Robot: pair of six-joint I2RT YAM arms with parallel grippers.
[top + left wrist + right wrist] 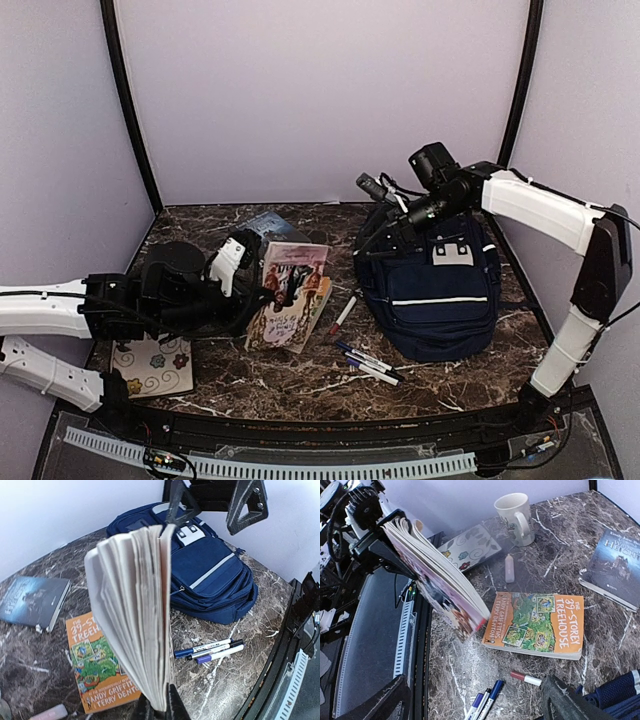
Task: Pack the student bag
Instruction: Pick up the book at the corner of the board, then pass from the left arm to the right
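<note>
The student bag (435, 300), navy with a white stripe, lies on the right side of the marble table (300, 385). It also shows in the left wrist view (210, 575) and as a blue corner in the right wrist view (620, 695). My left gripper (156, 707) is shut on the left edge of a thick paperback (135, 615), holding it upright above the table (290, 290), pages fanned. My right gripper (385, 215) hovers open over the bag's top end, nothing between its fingers (570, 705).
An orange Treehouse book (540, 625) lies flat beneath the lifted paperback. Three pens with blue, black and purple caps and a red marker (343, 313) rest in front of the bag. A dark book (615, 565), a white mug (514, 516), a floral notebook (150, 370) and a small pink stick (509, 568) lie left and behind.
</note>
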